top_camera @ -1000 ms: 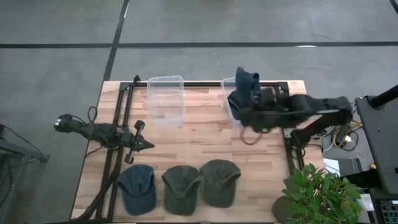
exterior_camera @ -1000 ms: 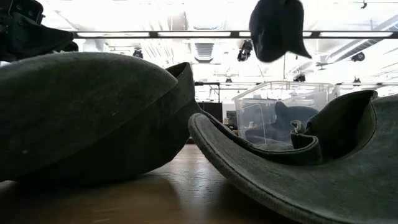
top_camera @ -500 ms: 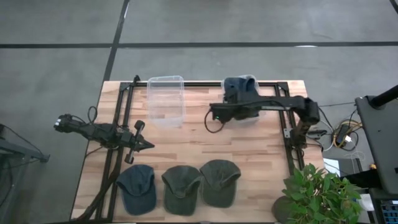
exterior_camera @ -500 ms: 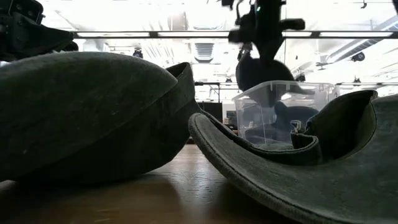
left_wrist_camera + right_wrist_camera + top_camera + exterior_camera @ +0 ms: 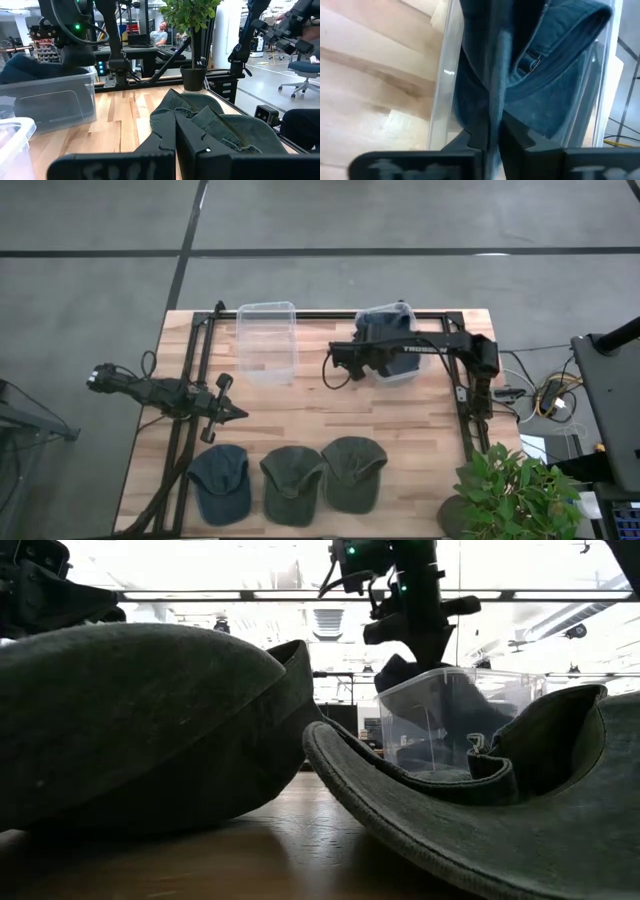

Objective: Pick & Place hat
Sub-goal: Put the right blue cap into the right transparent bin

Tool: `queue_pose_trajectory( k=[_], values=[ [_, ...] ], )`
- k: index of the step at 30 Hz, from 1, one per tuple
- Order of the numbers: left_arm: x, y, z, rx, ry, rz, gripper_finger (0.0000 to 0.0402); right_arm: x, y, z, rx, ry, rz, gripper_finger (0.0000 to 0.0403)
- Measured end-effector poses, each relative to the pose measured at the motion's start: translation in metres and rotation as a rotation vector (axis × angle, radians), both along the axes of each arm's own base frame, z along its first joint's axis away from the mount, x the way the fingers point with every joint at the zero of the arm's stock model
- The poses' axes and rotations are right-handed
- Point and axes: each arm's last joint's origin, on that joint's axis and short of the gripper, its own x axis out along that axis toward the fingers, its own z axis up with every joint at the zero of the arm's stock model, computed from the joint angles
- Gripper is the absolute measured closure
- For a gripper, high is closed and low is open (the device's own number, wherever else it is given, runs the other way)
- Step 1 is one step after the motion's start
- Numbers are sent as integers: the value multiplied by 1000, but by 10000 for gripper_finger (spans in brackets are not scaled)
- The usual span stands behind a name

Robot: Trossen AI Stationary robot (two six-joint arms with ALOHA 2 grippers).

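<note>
The left gripper (image 5: pixel 232 413) hovers at about nine o'clock above the wooden table (image 5: pixel 300 405), its arm lying along the left side, well apart from the bins. In the left wrist view its fingers (image 5: pixel 192 145) are pressed together with nothing between them.

Along the six o'clock edge lie three caps in a row: a blue cap (image 5: pixel 219 483), then an olive cap (image 5: pixel 292 485) beside it, then another olive cap (image 5: pixel 353 472).

At about eleven o'clock stands an empty clear bin (image 5: pixel 266 341).

Farther right, at about one o'clock, a second clear bin (image 5: pixel 392 370) holds the dark blue hat (image 5: pixel 378 328). The right arm reaches across it from the three o'clock side, and the right gripper (image 5: pixel 375 340) sits over this bin. The right wrist view shows its fingers (image 5: pixel 492 100) pinching a fold of the blue hat's fabric, the hat hanging down inside the bin's clear walls. In the low view the hat (image 5: pixel 395 670) shows at the rim of the bin.

A potted plant (image 5: pixel 505 490) stands at the table's five o'clock corner.
</note>
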Motion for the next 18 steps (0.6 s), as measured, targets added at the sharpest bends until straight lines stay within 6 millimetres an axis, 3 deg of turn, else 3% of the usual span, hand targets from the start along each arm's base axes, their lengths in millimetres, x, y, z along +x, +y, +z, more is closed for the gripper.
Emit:
queue_pose_trajectory(
  k=[8,11,18],
  values=[
    [0,0,0,0,0,0,401,-9,0,15,8,-31,32,254],
    [0,0,0,0,0,-1,401,-14,1,29,5,-66,66,221],
    [0,0,0,0,0,0,401,-25,3,76,-69,-255,65,197]
  ],
)
